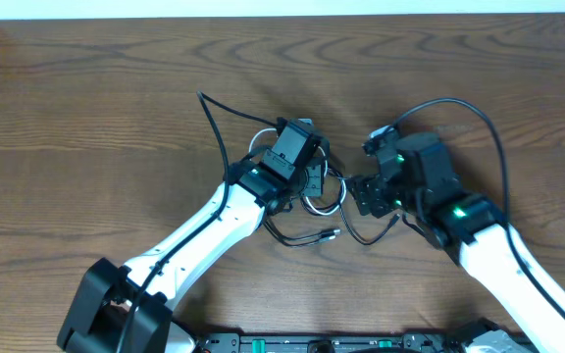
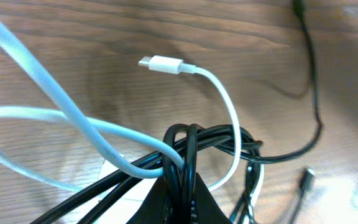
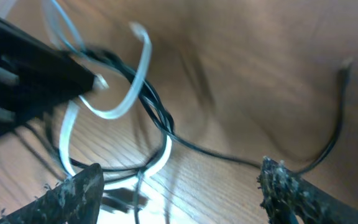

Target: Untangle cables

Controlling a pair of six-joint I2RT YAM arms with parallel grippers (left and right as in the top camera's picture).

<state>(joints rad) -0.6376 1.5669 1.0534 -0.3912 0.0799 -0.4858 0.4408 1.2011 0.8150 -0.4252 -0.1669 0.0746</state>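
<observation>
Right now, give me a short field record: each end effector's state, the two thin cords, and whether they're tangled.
left end effector: shut on loops of the thin black cord
right end effector: open, holding nothing
thin white cord: passes through the black loops, plug end free
tangle: not yet separated
surface: brown wooden table
</observation>
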